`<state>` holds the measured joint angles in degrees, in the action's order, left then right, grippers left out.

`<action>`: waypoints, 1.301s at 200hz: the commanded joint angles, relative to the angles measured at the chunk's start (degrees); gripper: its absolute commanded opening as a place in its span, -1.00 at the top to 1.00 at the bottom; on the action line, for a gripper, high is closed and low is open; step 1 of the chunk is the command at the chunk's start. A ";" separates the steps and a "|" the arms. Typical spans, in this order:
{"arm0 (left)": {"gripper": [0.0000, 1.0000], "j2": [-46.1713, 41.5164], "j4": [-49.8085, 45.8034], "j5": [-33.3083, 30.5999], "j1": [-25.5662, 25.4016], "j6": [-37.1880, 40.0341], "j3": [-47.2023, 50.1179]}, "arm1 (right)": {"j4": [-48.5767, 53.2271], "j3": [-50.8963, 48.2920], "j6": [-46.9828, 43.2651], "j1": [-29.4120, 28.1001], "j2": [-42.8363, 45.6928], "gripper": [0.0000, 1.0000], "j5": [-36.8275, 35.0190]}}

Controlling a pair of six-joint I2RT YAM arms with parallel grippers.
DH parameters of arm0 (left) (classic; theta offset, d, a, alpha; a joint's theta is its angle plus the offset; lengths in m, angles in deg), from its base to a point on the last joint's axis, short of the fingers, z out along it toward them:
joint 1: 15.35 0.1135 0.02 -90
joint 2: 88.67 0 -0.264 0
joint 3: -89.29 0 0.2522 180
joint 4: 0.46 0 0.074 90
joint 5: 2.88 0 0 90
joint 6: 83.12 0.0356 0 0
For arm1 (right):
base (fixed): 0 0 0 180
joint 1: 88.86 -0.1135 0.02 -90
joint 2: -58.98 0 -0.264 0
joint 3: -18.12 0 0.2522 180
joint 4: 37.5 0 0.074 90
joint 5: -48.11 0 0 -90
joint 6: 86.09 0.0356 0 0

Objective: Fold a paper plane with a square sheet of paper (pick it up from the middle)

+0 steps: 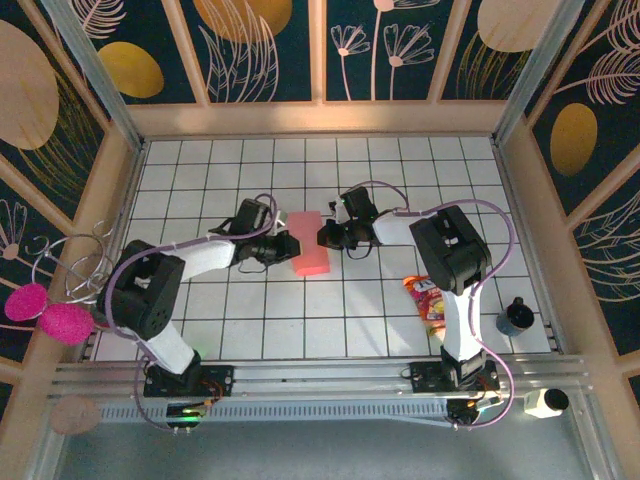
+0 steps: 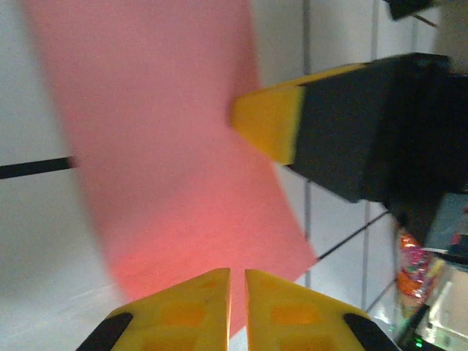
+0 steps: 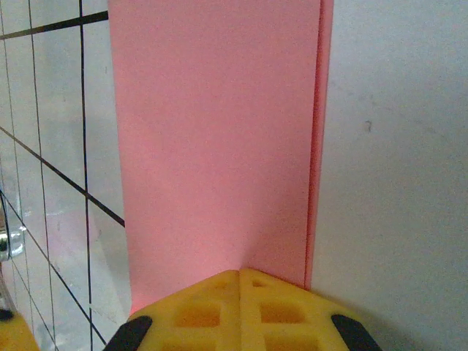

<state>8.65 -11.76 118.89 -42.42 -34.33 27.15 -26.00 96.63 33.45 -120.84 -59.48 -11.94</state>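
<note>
L hand point(image 1: 287, 248) at left edge of square sheet of paper point(image 1: 312, 250); fingers point(image 2: 183, 314) nearly together, sliver of pink in the slit, but not nipping that edge. Sheet folded double, lies mid-surface point(image 1: 250, 320) btwn both hands. R hand point(image 1: 329, 237) at its right edge, closed tight, tips touching paper; pinch or press, cannot tell. Snack packet point(image 1: 427, 300) well apart, further right.

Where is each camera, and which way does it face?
Top external: above and behind both arms, looking down at the white tiled table and salmon-pink paper sheet.
Left wrist: on the left arm, facing the sheet; left gripper below, right gripper opposite.
Right wrist: facing the sheet; right gripper pinches it.
Shared: the sheet.
</note>
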 commanded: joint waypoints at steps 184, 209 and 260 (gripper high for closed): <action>0.74 -5.48 -4.42 -0.80 2.42 1.23 3.64 | 19.17 -9.58 -0.80 0.08 -13.73 1.00 -19.77; 0.74 0.28 -2.63 0.87 0.44 0.60 -0.60 | 19.14 -9.66 -0.60 0.09 -13.65 1.00 -19.79; 0.75 8.71 -3.79 -1.71 -0.59 1.52 -5.21 | 19.51 -9.50 -0.70 0.01 -13.56 1.00 -19.65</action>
<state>14.92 -14.30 118.08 -43.04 -32.82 23.46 -26.76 96.22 34.28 -120.82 -59.41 -11.94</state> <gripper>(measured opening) 0.126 0.049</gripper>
